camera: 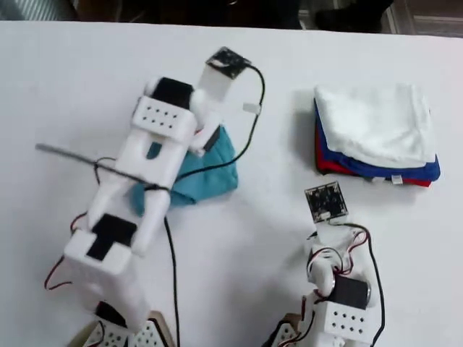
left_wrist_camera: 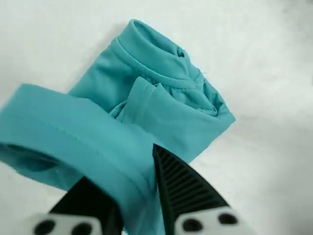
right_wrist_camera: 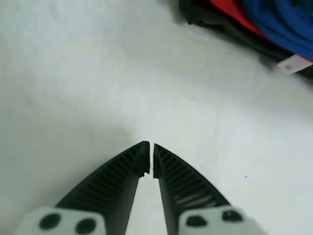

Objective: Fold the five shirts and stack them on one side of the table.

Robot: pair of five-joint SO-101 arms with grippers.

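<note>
A teal shirt [camera: 213, 170] lies crumpled left of the table's middle, partly under the left arm. My left gripper [left_wrist_camera: 142, 196] is shut on a hemmed fold of the teal shirt [left_wrist_camera: 161, 93], lifting that edge over the rest of the cloth. At the right stands a stack of folded shirts [camera: 376, 123], white on top, then blue [camera: 416, 171], then red [camera: 334, 166]. My right gripper [right_wrist_camera: 149, 159] is shut with nothing in it, low over bare table just in front of the stack, whose red and blue edges [right_wrist_camera: 264, 19] show beyond it.
The white table [camera: 72, 72] has free room at the back left and between the two arms. A black cable [camera: 173, 253] runs along the left arm. The right arm [camera: 336, 293] sits near the front edge.
</note>
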